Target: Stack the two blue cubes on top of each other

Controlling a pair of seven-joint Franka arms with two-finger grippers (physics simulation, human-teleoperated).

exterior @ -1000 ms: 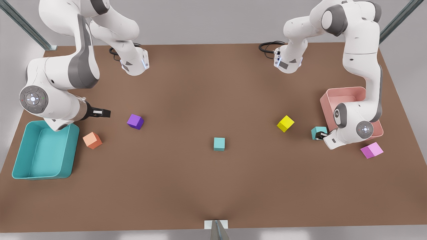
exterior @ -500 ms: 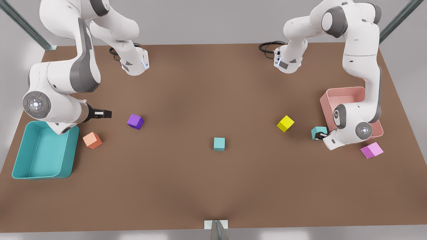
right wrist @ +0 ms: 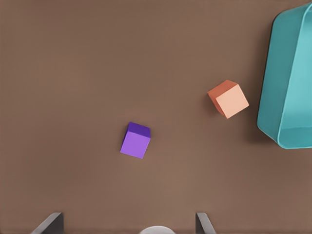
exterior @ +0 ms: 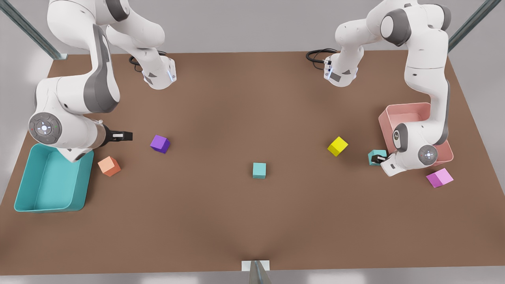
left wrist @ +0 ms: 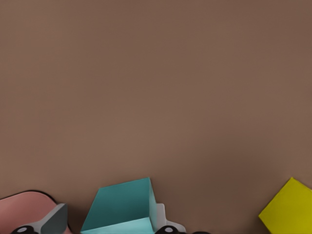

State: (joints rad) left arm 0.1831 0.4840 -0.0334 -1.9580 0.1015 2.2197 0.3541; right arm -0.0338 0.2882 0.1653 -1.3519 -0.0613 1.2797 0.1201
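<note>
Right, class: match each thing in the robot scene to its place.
Things
1. orange cube
2. purple cube
3. left hand
4. pink cube

Places
A. open around a blue cube, beside the pink bin
B. on the table, farthest to the front view's right
C. next to the teal bin
D. just ahead of the open right hand

Pairs: 1-C, 2-D, 3-A, 4-B
</note>
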